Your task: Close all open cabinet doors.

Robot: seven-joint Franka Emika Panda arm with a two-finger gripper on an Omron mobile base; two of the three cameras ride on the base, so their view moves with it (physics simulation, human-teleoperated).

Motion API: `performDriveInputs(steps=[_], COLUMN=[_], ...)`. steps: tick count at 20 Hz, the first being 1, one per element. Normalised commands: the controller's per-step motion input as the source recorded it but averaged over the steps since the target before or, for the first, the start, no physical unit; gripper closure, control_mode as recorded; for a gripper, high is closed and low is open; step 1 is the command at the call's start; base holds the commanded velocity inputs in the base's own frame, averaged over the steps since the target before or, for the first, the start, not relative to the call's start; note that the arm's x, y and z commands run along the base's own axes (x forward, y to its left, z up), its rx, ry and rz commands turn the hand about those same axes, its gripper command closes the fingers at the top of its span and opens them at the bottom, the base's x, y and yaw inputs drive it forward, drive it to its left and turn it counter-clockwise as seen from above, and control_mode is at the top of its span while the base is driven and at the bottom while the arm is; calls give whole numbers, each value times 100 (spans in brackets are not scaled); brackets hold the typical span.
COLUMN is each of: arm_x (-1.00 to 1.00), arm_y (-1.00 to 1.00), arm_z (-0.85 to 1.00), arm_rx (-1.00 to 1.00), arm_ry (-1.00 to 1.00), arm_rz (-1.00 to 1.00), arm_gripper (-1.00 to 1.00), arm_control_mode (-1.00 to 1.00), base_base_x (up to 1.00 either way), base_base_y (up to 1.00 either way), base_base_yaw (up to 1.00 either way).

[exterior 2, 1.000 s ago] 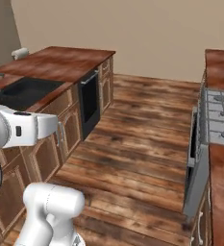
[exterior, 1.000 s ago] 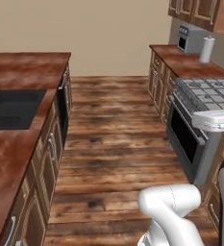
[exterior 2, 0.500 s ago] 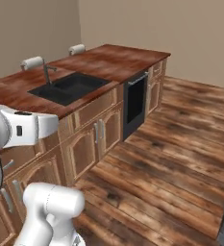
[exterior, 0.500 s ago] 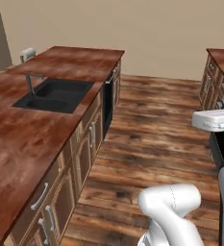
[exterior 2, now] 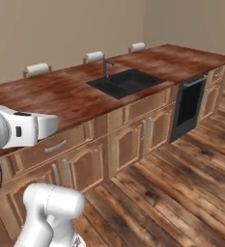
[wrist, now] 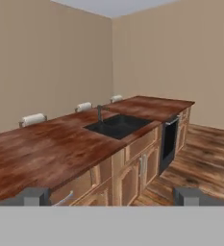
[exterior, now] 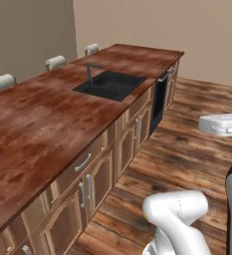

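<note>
Gripper wide open, holding nothing. Ahead of it and a bit lower: island with a sink and 3 stools behind.

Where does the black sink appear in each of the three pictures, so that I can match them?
Left base view: sink upper middle, set in the long wooden counter.
Right base view: sink upper middle, slightly right.
Hand view: sink at the centre.
Shared landmark: the thin faucet at the sink's far edge.
</note>
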Motion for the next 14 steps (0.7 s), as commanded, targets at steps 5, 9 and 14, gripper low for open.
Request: performDriveInputs(steps=[5,9,14], arm_x=[0,0,0], arm_y=[0,0,0], arm_z=[0,0,0], arm_rx=[0,0,0], arm_ry=[0,0,0], arm_rz=[0,0,0], arm_gripper=[-100,-100,-100], arm_control_mode=[100,100,100], base_base_x=[-65,-57,-53], base_base_y=[5,10,20], base_base_yaw=[49,51,53])
